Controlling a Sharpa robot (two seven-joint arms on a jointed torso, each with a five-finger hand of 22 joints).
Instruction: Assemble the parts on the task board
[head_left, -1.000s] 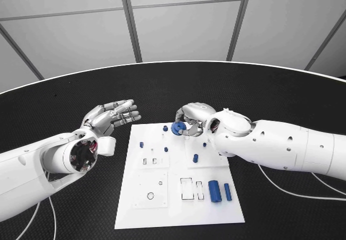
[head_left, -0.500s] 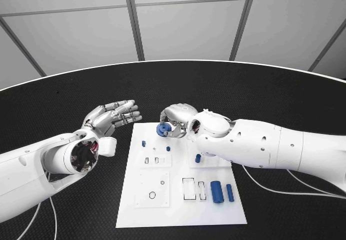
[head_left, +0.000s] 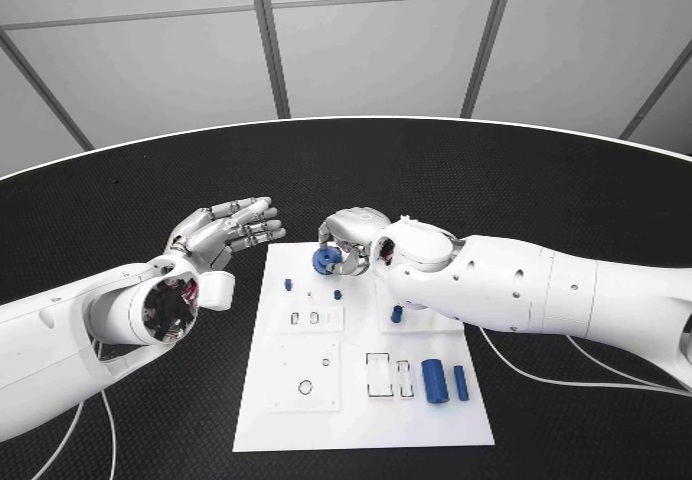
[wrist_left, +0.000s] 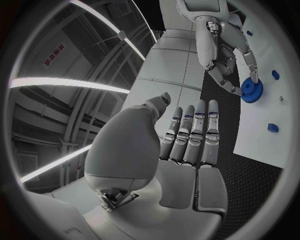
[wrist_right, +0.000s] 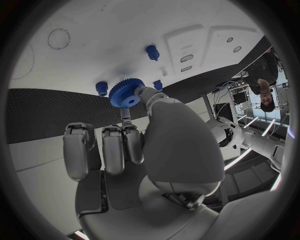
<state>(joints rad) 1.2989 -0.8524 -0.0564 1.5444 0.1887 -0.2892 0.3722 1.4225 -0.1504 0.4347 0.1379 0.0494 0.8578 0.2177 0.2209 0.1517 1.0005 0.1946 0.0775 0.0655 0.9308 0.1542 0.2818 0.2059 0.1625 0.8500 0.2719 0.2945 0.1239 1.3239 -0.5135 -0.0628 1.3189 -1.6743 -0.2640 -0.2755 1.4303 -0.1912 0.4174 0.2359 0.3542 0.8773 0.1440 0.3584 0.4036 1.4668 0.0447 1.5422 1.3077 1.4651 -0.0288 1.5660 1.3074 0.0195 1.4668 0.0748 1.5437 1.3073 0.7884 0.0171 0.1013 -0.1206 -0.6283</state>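
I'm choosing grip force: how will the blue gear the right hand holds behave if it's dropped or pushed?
The gear looks like a stiff toothed disc, so it probably won't bend. Its teeth should help the right hand resist slipping. Dropped on edge onto the board, it might roll.

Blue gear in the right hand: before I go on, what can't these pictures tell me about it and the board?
- Head view: the blue gear hides what lies under it on the white board.
- Right wrist view: the thumb hides one side of the gear.
- Left wrist view: the circle's rim cuts off most of the board.
- Head view: the right forearm covers the board's far right part.
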